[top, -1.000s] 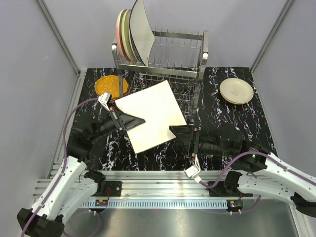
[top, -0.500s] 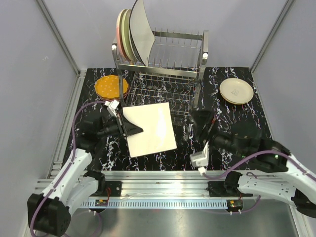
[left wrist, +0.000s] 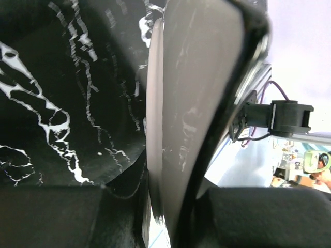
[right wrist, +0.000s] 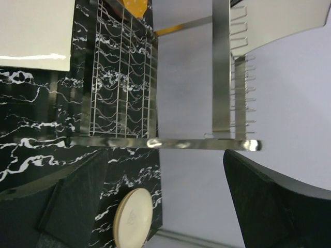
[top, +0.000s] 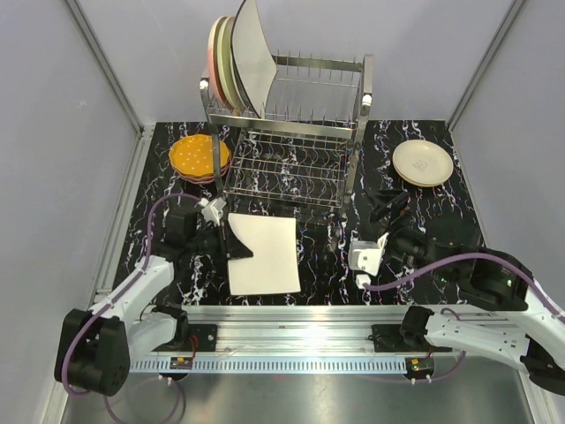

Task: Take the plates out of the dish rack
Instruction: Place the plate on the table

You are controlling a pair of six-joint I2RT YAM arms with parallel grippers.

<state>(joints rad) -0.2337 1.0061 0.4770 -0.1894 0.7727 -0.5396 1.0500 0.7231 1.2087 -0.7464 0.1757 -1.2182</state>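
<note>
a cream square plate [top: 265,256] is pinched at its edge by the left tool [top: 235,248], low over the marbled desk [top: 459,212] before the chrome dish rack [top: 305,130]. the right tool [top: 386,201] is spread wide and empty. an orange plate [top: 196,155] and a cream round plate [top: 423,162] are laid on the desk; about three plates [top: 231,62] are left upright in the rack's top tier.
</note>
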